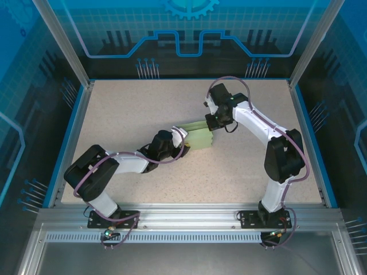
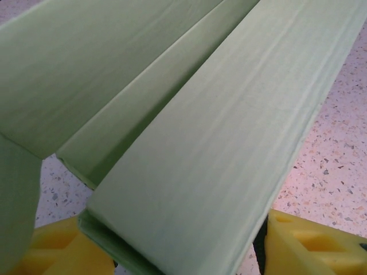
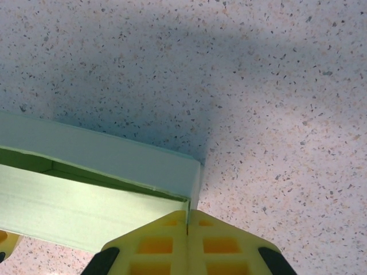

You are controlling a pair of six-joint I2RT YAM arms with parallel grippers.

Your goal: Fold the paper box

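Nearest the arm bases, left gripper (image 1: 184,141) set at the near-left end of the paper box (image 1: 199,137), yellow fingers (image 2: 309,246) spread either side of a long folded panel, apparently to brace that end; actual clamping not discernible. Mid-surface, box partly formed, mint walls raised above the speckled surface (image 1: 143,109). Farther back, right gripper (image 1: 213,122) with fingers (image 3: 186,243) pressed fully together at the box's far corner, probably pinning an edge; nothing else obstructing.

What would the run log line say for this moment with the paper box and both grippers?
stage: folding, unfinished | paper box: partly folded, mid-table | left gripper: straddling a box panel | right gripper: shut at box corner
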